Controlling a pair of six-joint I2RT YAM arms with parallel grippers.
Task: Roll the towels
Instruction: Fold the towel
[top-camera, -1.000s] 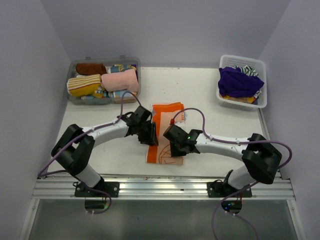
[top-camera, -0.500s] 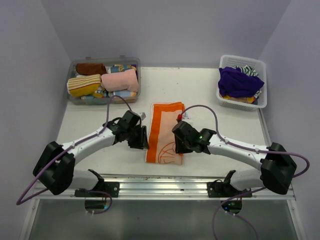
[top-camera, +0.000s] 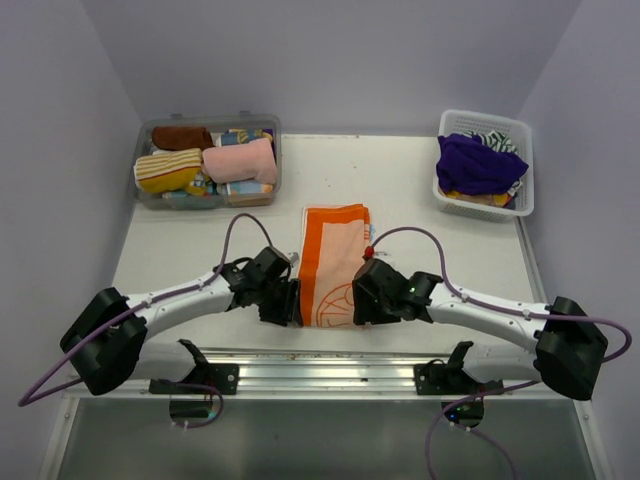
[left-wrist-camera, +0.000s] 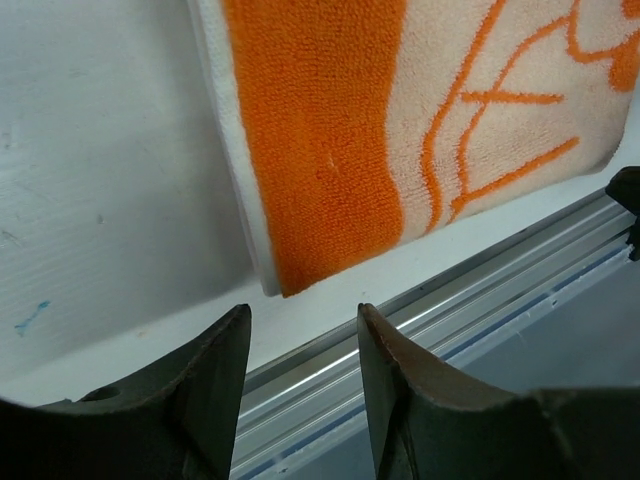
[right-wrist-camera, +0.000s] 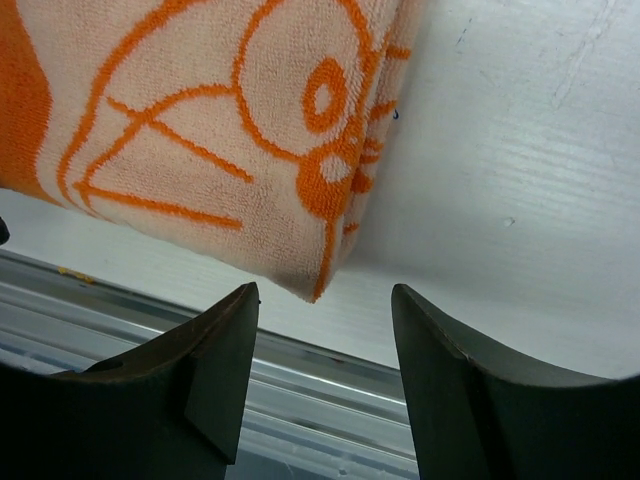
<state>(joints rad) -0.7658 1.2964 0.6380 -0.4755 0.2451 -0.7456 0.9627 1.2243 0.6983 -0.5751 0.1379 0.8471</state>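
1. The orange-and-cream towel (top-camera: 335, 262) lies flat on the bench (top-camera: 190, 265), short end at the near edge.
2. Left claw (left-wrist-camera: 302, 315): open and empty, fingers just short of the towel's near left corner.
3. Right claw (right-wrist-camera: 325, 292): likewise (open, gripping nothing) at the near right corner.
4. Rolled towels (top-camera: 238, 160) fill a clear bin (top-camera: 277, 160) at the far left corner; a purple towel (top-camera: 475, 162) tops the basket (top-camera: 485, 119) at the far right.

Soft, even light is falling from above, leaving only faint shadows beneath the arms (top-camera: 190, 290) on the table (top-camera: 430, 190); the near rail (top-camera: 330, 378) is glinting brightly. In both wrist views the orange-and-cream towel (left-wrist-camera: 320, 130) is showing crisp pile, while the dark fingers (right-wrist-camera: 220, 370) at the bottom edge are sitting slightly soft and underexposed.
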